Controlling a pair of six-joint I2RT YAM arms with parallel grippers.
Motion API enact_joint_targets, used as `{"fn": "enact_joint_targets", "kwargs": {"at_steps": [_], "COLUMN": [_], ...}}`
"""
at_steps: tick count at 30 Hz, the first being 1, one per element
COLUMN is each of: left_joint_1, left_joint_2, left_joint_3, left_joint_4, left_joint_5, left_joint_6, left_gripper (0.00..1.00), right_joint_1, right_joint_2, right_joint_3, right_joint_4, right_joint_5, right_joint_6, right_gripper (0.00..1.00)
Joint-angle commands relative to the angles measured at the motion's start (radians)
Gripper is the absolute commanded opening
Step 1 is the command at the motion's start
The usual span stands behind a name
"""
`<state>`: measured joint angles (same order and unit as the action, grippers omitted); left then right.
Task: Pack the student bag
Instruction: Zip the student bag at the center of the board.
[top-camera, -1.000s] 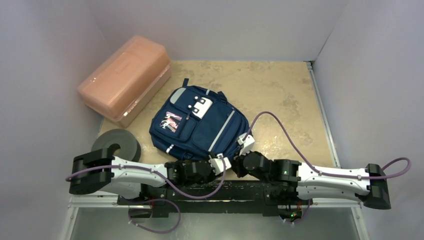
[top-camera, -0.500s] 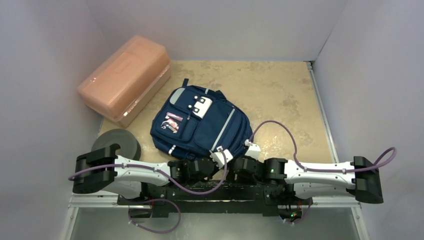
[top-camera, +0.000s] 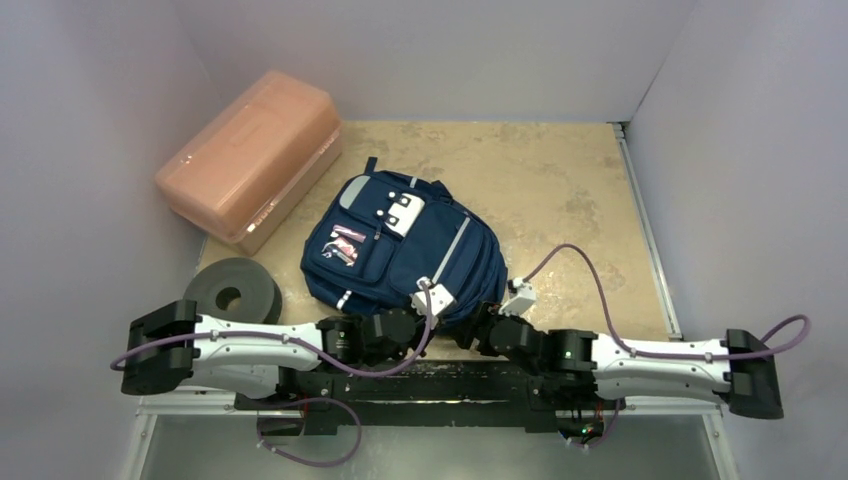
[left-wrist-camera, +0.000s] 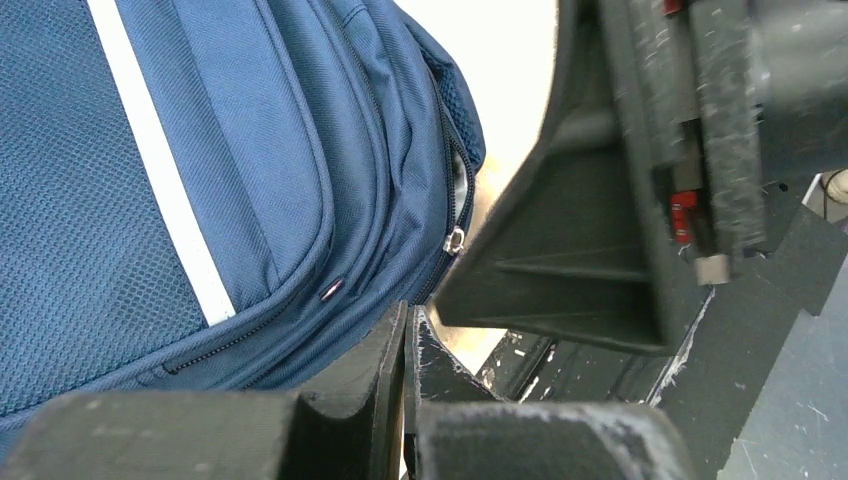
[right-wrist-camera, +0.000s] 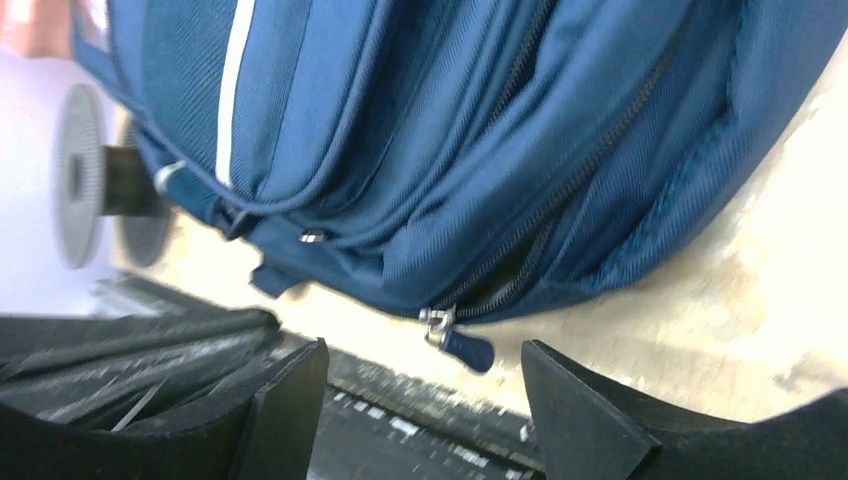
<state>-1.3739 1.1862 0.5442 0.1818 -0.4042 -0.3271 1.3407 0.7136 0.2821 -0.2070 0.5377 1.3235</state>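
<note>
Zip pull is what our coming move turns on: it hangs off the near edge of the student bag, between the wide-apart jaws of the right gripper (nothing in them), and the zip track runs up and to the right from it in that wrist view. We judge the right arm the nearer; the left gripper sits shut at the same edge, just to its left, and we cannot tell whether it pinches fabric. Our bag lies face up on the table, long axis slanting from far left to near right
</note>
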Motion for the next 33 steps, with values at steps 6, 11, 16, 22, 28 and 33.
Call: {"fn": "enact_joint_targets", "kwargs": {"at_steps": [6,11,16,22,28,33], "left_joint_1": [0.044,0.060,0.082,0.093,0.173,0.231], "left_joint_2": [-0.110,-0.120,-0.112,-0.120,-0.172,-0.211], "left_joint_3": [-0.020,-0.036,-0.066,-0.061,-0.058,-0.047], "left_joint_4": [-0.042,-0.047,-0.003,-0.044,-0.233,-0.400], "left_joint_5": [0.042,0.056,0.082,0.095,0.111,0.143], "left_joint_6": [-0.075,-0.103,-0.143,-0.169,-0.450,-0.633], "left_gripper": [0.00,0.21,0.33,0.34,0.35,0.42], "right_joint_1": [0.006,0.044,0.104,0.104,0.104,0.104], "right_joint_2": [0.427,0.619,0.635,0.406,0.329,0.428], "right_joint_3": [0.281,0.460,0.476,0.285,0.197,0.261], "right_joint_4": [-0.116,-0.344,-0.382,-0.139,-0.008,-0.046], "right_joint_5": [0.201,0.234,0.204,0.077,-0.051,0.014], "right_joint_6": [-0.260,-0.254,-0.239,-0.315,-0.413,-0.392], "right_gripper": [0.50,0.13,0.58,0.62,0.58,0.48]}}
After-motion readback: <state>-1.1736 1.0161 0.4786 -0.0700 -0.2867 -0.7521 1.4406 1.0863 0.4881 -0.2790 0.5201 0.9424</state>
